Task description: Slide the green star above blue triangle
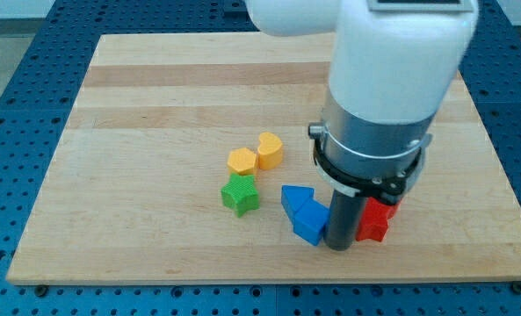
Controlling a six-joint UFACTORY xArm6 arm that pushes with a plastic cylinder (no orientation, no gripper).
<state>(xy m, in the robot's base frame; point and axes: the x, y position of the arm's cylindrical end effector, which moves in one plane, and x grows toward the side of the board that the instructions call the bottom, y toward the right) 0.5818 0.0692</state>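
The green star [241, 194] lies on the wooden board [155, 105], left of the blue triangle [295, 198] and a little apart from it. A second blue block [310, 224] touches the triangle at its lower right. My tip [337, 247] stands at the right side of that second blue block, between it and the red blocks. The tip is well to the right of the green star and does not touch it.
An orange hexagon-like block [241, 161] and a yellow heart [270, 150] sit just above the green star. Two red blocks [376, 220] lie right of the tip, partly hidden by the arm's white and grey body [374, 132].
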